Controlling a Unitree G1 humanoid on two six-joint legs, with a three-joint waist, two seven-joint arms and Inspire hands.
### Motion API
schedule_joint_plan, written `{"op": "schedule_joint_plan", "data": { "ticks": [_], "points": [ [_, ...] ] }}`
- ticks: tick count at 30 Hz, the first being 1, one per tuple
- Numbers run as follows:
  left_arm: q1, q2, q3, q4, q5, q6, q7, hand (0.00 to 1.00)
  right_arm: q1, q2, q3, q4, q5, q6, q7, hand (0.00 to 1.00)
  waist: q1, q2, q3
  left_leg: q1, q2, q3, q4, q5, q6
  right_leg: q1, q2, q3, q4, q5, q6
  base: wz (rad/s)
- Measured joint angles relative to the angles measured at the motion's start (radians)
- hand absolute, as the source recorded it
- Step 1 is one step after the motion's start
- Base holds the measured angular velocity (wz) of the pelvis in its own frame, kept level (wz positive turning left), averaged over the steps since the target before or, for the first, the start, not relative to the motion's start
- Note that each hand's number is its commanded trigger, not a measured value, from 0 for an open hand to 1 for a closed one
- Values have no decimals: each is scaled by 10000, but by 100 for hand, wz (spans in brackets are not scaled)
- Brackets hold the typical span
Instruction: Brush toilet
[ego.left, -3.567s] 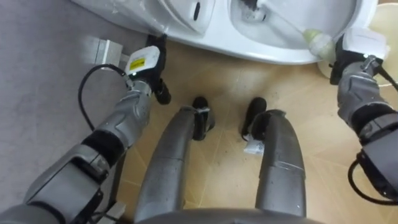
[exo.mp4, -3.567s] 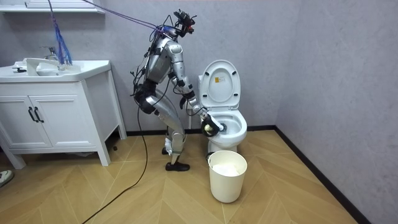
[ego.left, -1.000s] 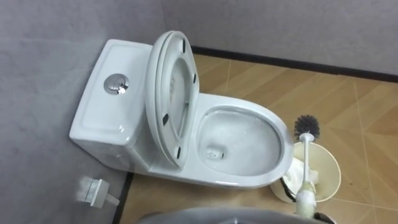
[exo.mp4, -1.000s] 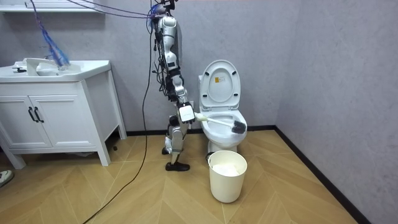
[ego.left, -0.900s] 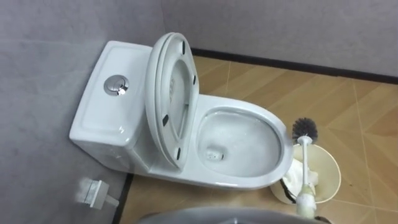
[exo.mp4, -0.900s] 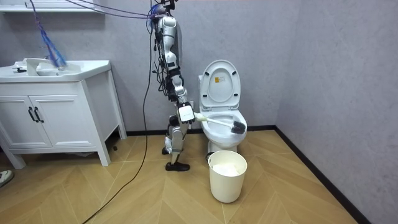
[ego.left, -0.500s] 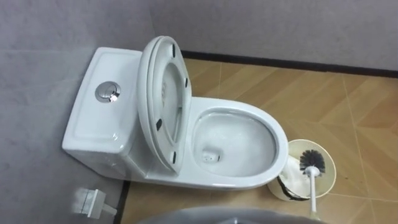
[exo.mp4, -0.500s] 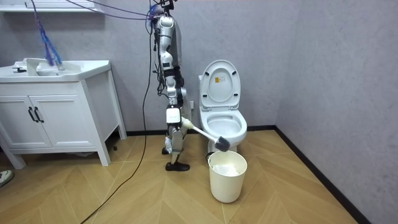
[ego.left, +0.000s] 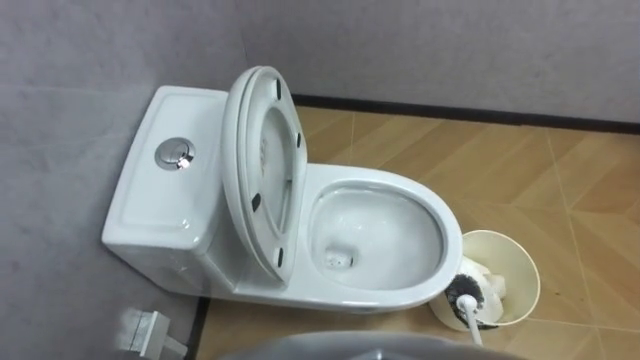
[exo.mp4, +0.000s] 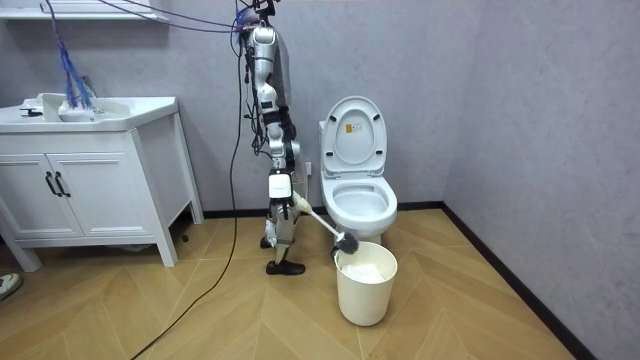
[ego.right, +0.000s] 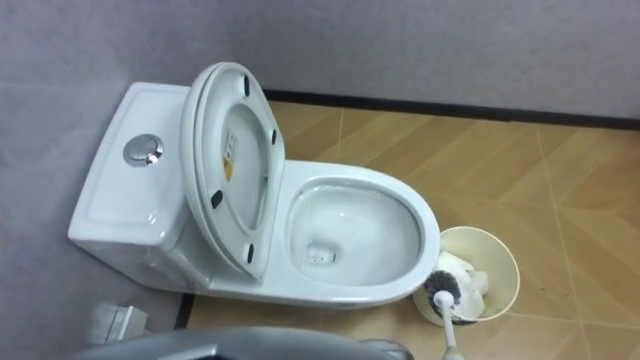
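Wood floor (ego.left: 560, 170) lies open around the bin, bare up to the dark skirting and grey wall. Right hand (exo.mp4: 285, 203) hangs low at the robot's side, fingers closed round the toilet brush (ego.left: 464, 297) handle. Shaft slants down and away from the hand; bristle head hangs above the bin (ego.left: 512, 256), at its toilet-side rim. Beyond it is the toilet (ego.left: 440, 220), bowl edge just beside the bin, seat upright.
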Motion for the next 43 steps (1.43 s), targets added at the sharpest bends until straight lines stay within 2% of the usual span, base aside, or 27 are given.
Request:
{"op": "schedule_joint_plan", "data": {
  "ticks": [10,24,37,43],
  "points": [
    [-248,4,-17,-15,-1,11,72,0,-97,0,16,-62,11,28,319,0,-188,26,2,-4,0,0,-2,0,0,1,5,11,-9,-1,2,0],
    [-287,-3,-57,206,-11,7,409,0,-204,1,26,-17,433,25,485,0,-207,68,5,38,-3,-6,-74,0,-1,7,9,12,-36,-3,6,0],
    [-282,-111,-130,611,-5,350,396,0,-210,18,20,362,716,76,796,0,-234,78,-1,102,-1,-10,-78,-1,-1,93,6,-8,-169,-2,6,0],
    [-257,-131,-130,609,-4,354,302,0,-260,10,1,398,731,86,1006,0,-240,86,-11,105,-1,-5,-78,-1,-1,99,6,-9,-171,-2,6,0]
  ]
}}
